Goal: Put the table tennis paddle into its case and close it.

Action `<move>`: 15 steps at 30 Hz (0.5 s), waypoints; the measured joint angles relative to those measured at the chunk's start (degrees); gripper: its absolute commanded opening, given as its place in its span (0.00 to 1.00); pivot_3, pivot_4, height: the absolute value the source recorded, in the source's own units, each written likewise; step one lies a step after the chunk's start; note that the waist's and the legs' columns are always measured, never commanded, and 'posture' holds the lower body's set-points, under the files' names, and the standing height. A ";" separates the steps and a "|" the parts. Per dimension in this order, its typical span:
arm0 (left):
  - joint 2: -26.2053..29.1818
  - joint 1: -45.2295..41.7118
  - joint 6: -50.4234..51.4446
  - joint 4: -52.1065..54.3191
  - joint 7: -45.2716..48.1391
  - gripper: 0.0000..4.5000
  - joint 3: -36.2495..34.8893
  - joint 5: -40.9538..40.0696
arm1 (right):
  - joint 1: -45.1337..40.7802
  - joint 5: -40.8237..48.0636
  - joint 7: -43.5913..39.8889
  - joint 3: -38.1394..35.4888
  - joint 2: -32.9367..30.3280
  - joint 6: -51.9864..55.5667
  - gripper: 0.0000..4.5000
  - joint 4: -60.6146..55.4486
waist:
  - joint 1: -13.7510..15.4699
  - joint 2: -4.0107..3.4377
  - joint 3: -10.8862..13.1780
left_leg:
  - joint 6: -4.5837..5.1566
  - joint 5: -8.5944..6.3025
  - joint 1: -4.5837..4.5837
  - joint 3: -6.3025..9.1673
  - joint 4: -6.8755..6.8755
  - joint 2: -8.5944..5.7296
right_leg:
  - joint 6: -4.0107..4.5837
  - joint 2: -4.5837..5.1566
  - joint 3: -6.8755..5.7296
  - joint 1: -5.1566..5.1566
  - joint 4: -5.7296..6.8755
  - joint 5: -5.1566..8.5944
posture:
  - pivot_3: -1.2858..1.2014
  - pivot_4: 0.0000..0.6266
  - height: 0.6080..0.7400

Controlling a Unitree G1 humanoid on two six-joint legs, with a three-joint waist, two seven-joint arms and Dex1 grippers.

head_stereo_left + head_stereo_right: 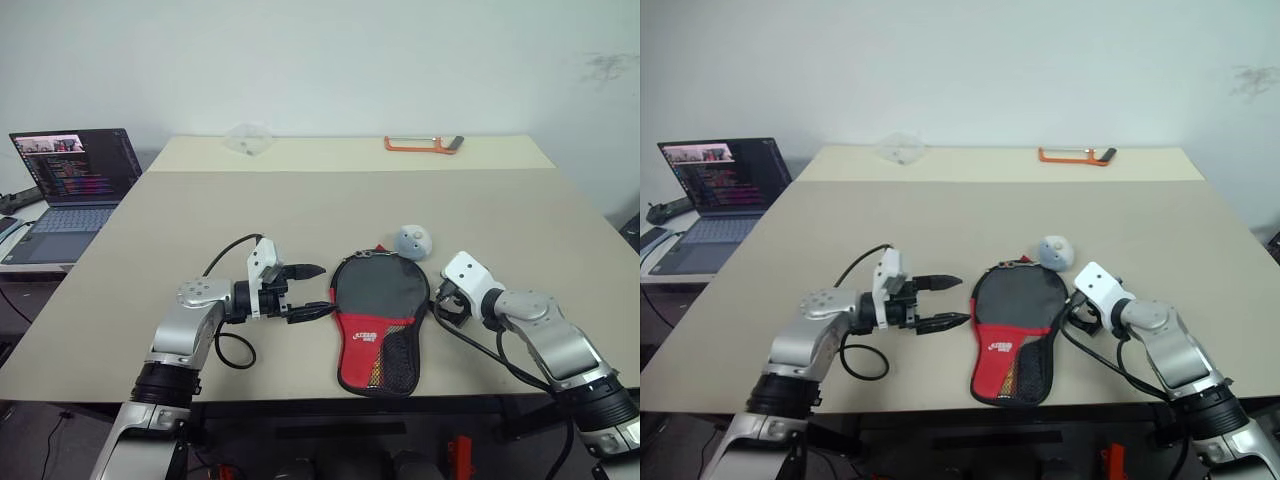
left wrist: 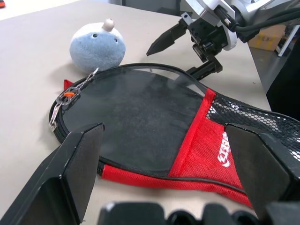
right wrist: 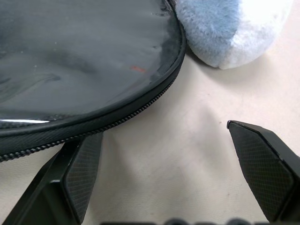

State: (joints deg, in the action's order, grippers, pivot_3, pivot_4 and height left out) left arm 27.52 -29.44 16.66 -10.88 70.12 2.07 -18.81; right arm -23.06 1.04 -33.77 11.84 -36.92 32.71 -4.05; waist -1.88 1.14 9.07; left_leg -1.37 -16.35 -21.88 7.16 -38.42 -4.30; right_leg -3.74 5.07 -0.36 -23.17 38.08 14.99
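The case (image 1: 378,300) lies flat near the table's front edge, its round black part toward the far side and its red mesh part toward me. Its zipper pull (image 2: 63,101) rests at the rounded end. The table tennis paddle is hidden. My left gripper (image 1: 322,290) stands open just left of the case, pointing at it, with nothing between its fingers. At the case's right edge my right gripper (image 3: 164,131) is open too, one finger (image 3: 79,173) beside the zipped rim and the other over bare table.
A small blue-grey plush toy (image 1: 413,241) sits against the case's far right rim. An open laptop (image 1: 75,185) stands at the far left. An orange-handled saw (image 1: 423,145) and a clear plastic piece (image 1: 248,138) lie at the table's (image 1: 300,210) back.
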 measured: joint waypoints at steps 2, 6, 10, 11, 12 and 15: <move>0.00 -0.43 0.01 0.00 0.02 0.99 0.23 -0.02 | -0.03 -0.36 0.15 -0.04 0.93 -0.17 1.00 0.02 | -0.10 0.00 0.00 | -0.01 0.00 0.01 -0.02 0.04 0.01 | 0.00 0.00 0.01 -0.02 -0.02 0.00 | 0.52 0.24 1.00; -0.31 -0.56 0.07 0.00 -0.01 0.99 1.20 -0.02 | -0.17 -1.24 0.14 0.06 2.13 -0.51 1.00 0.03 | -0.13 0.00 0.00 | -0.01 0.01 0.01 -0.04 0.09 0.01 | 0.00 0.00 0.04 -0.04 -0.03 0.00 | 0.52 0.24 1.00; -1.20 -2.14 -0.72 -0.87 -0.65 0.99 2.71 0.35 | -0.21 -2.51 -0.99 0.33 0.81 -1.07 1.00 0.00 | 0.12 0.00 0.00 | -0.01 0.01 0.00 -0.03 0.09 -0.02 | 0.00 0.00 0.02 -0.03 -0.05 0.00 | 0.52 0.24 1.00; -1.55 -2.85 -1.47 -1.37 -0.73 0.99 3.16 0.87 | -0.13 -2.64 -1.92 0.35 -0.37 -1.08 1.00 -0.29 | 0.19 -0.01 0.00 | -0.01 0.00 -0.01 -0.03 0.09 -0.02 | 0.00 0.01 0.01 -0.02 -0.07 0.00 | 0.52 0.24 1.00; -1.85 -3.46 -2.15 -1.91 -0.73 0.99 3.59 1.12 | -0.01 -2.62 -3.02 0.26 -1.81 -0.86 1.00 -0.75 | 0.21 -0.02 0.01 | -0.01 0.00 -0.01 -0.03 0.10 -0.04 | -0.01 0.02 0.01 -0.02 -0.09 0.00 | 0.52 0.24 1.00; -3.42 -5.81 -4.32 -5.45 -0.67 0.99 4.74 2.00 | 1.45 -1.20 -8.08 -1.56 -8.04 1.56 1.00 -3.84 | 0.56 -0.07 0.04 | 0.00 0.00 -0.08 0.00 0.09 -0.04 | -0.02 0.03 -0.06 -0.01 -0.16 0.02 | 0.52 0.24 1.00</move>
State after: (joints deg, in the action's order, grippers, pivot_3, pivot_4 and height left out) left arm 24.10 -35.24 12.34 -16.33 69.46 6.82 -16.81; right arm -21.61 -0.16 -41.84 10.28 -44.96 34.27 -7.89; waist -1.31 1.07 9.12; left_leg -1.37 -16.35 -21.96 7.15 -38.32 -4.34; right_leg -3.76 5.10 -0.42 -23.18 37.93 15.00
